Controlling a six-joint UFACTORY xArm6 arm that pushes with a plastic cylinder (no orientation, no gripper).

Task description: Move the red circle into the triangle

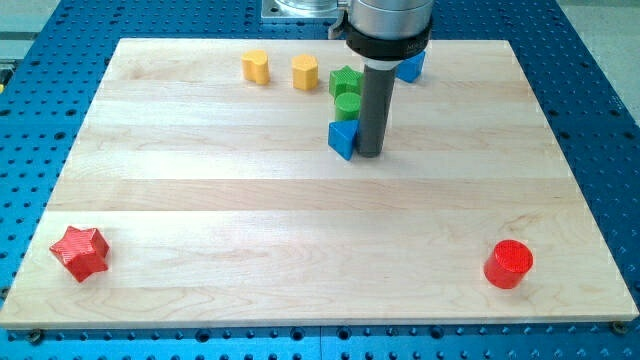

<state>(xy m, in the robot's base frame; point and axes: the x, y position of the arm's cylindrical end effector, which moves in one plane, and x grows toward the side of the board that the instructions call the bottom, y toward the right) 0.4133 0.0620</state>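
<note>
The red circle (pixel 509 263) is a short red cylinder near the view's bottom right of the wooden board (pixel 200 190). A blue triangle block (pixel 342 138) sits in the upper middle of the board. My tip (pixel 369 153) is right beside the blue triangle, on its right side, touching or nearly touching it. The rod rises from there toward the view's top. The red circle is far from both my tip and the triangle.
A green cylinder (pixel 346 106) and a green star-like block (pixel 345 81) stand just above the blue triangle. Two yellow blocks (pixel 256 66) (pixel 305 72) sit at the top. Another blue block (pixel 411 67) is partly hidden behind the rod. A red star (pixel 80 251) lies bottom left.
</note>
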